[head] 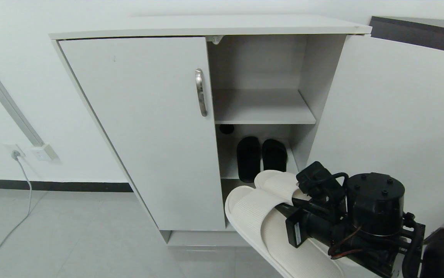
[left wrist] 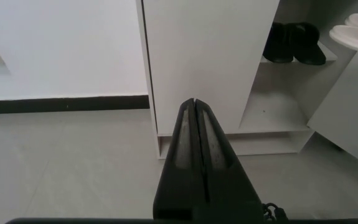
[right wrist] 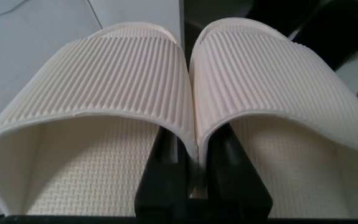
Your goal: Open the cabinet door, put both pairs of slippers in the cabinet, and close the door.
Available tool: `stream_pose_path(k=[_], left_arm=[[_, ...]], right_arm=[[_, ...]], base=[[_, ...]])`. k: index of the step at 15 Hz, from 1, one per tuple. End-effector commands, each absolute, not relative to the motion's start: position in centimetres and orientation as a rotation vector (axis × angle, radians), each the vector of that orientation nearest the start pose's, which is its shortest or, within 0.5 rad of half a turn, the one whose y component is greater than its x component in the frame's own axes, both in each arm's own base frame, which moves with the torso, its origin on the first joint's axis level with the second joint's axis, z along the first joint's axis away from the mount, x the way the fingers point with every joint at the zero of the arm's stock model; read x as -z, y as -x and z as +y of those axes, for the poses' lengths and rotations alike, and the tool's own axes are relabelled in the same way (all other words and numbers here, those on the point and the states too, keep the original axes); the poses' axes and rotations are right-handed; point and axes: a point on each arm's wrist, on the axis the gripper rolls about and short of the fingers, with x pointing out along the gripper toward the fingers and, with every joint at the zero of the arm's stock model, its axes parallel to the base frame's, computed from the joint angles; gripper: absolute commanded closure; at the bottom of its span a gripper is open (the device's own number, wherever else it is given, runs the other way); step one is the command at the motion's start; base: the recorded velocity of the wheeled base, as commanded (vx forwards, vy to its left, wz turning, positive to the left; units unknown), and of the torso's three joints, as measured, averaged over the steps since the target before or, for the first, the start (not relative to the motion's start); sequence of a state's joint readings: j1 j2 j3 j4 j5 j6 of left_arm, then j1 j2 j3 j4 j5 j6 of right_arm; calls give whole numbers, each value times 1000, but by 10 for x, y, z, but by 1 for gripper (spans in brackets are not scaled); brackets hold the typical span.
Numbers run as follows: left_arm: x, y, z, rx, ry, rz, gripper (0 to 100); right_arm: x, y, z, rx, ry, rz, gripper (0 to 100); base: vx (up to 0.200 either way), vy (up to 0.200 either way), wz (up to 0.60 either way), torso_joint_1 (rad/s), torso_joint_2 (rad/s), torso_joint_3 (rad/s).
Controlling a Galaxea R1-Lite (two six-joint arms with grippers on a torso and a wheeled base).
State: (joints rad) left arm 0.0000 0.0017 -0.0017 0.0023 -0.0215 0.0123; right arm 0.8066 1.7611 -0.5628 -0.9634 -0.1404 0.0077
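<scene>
White wall [head: 21, 69] at the back, plain and bright. Black strip [head: 52, 186] along the bottom of the wall, touching the floor. Pale grey floor [head: 71, 239] with big smooth tiles. Grey rail [head: 5, 102] slanting down the wall to a small white box [head: 44, 153]. Just beside the box, a wall plug [head: 14, 153] with a grey cord [head: 30, 181] hanging down to the floor. Dark grey thing [head: 415, 33] behind on the right.

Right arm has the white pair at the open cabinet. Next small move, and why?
Probably ease the right gripper forward and slightly up, toward the bare shelf. Its fingers clamp the white slippers just outside the opening, the right door stands open, and the black slippers already occupy the shelf below.
</scene>
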Motion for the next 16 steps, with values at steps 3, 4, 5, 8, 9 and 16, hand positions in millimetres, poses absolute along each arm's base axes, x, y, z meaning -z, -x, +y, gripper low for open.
stream_pose_path(k=[3, 4, 5, 8, 9, 16], left_arm=[[-76, 23, 0, 21, -12, 3, 100], [-76, 23, 0, 21, -12, 1, 100], [-76, 23, 0, 20, -11, 1, 100], [-76, 23, 0, 20, -11, 3, 100], [-76, 23, 0, 20, -11, 1, 100], [-76, 23, 0, 21, -14, 3, 100]], right_arm=[[-146, -219, 228, -488, 72, 226, 100], [-156, -220, 239, -414, 42, 253, 100], [-167, -221, 247, -315, 29, 282, 100], [-194, -217, 262, -162, 16, 266, 100], [-198, -217, 265, -136, 8, 245, 100], [-237, -222, 275, -87, -6, 211, 100]], base=[[0, 0, 0, 0, 0, 0], [0, 0, 0, 0, 0, 0], [0, 0, 0, 0, 0, 0], [0, 0, 0, 0, 0, 0], [0, 0, 0, 0, 0, 0], [0, 0, 0, 0, 0, 0]])
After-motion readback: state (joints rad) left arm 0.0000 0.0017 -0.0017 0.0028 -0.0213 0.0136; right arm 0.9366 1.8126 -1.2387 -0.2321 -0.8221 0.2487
